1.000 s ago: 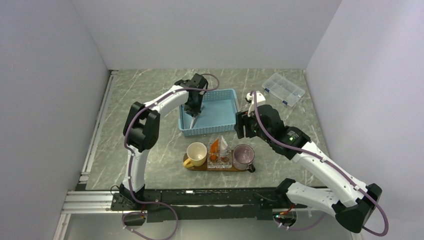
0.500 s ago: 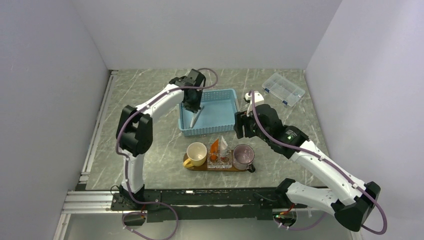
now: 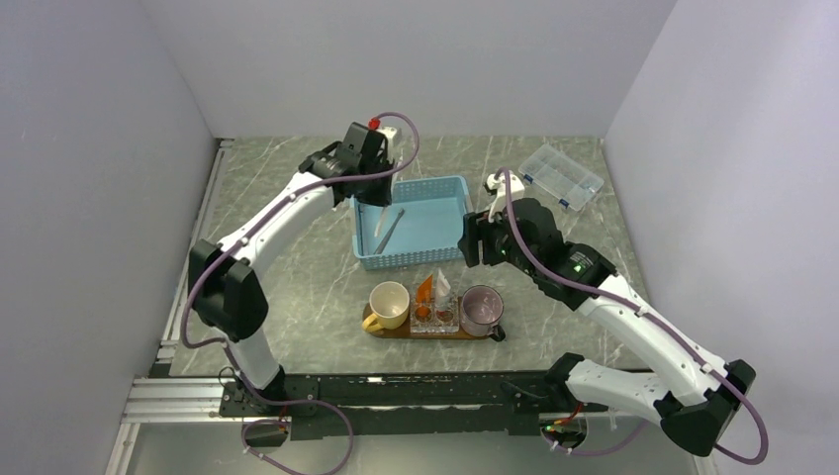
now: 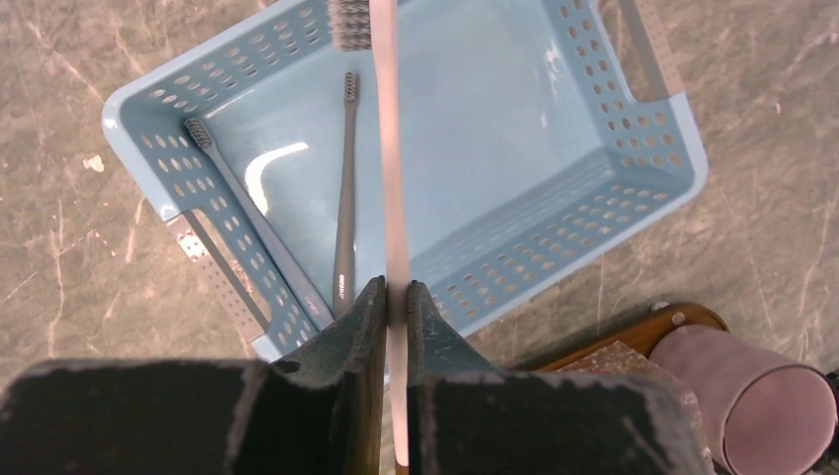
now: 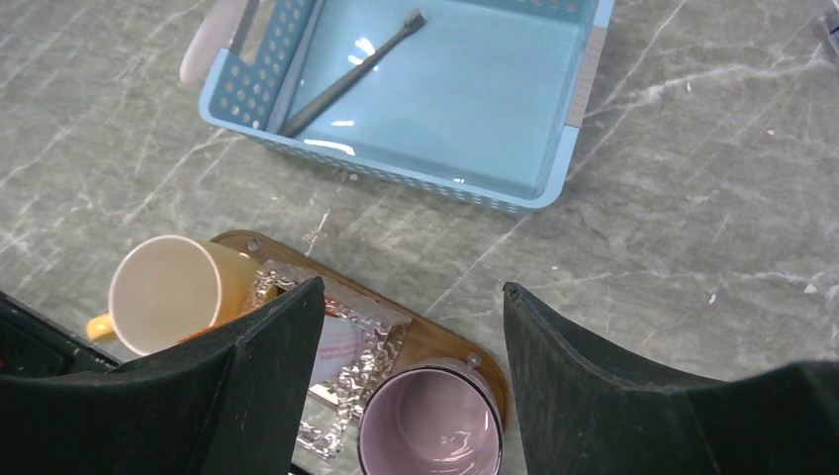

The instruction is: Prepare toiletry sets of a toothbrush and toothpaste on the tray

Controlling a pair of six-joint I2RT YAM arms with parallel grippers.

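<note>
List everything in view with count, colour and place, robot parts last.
table: one, grey marbled, under everything
basket: one, blue, mid-table
tray: one, dark brown wood, nearer than the basket
cups: two, yellow cup and pink cup, at the tray's ends
toothpaste: two, orange toothpaste and white-silver toothpaste, upright between the cups
toothbrushes: two, grey toothbrush lying in the basket, whitish toothbrush held above it
compartment box: one, clear, far right
left gripper: one, black, shut on the whitish toothbrush
right gripper: one, black, open, by the basket's near right corner
</note>
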